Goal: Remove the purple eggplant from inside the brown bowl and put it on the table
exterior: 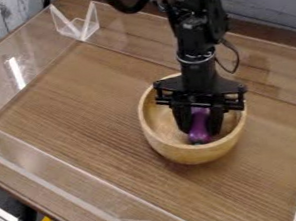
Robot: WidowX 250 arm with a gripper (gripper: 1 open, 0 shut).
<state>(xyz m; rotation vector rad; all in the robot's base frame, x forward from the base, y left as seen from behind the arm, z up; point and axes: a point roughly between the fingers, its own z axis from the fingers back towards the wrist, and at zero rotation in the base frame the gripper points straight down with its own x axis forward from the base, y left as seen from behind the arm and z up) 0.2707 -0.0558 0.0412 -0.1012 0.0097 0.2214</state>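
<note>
Purple eggplant (200,124) is between my fingers, w/ my gripper (201,119) clenched on it down inside the brown bowl (168,140). My black arm comes in from the top of the view and the wrist points straight down, so the fingers drop vertically past the rim into the bowl's right half. The crossbar above the fingers sits roughly level w/ the rim.

Step in hand, as I judge it: the grasp is made, lift not yet begun. The eggplant's low end looks to be at or near the bowl floor; can't tell if it has cleared it. Next move calls for a straight pull up until the eggplant tops the thick wall, then a sideways carry to bare table (82,100) and a low set-down before I let go. Plenty of open wood grain left of the bowl and in front of it. Main risk IMO: glossy skin slipping in the pinch, or the low end catching the wall if I go sideways too soon.

Looks: 1 small, elongated purple piece, shiny, standing near upright between the 2 fingers, w/ purple showing below them. Stem end is at the bottom, partly in view. The bowl is light wood, round, much wider than the eggplant, and sits right of centre on the table, well clear of the acrylic walls (30,55).
</note>
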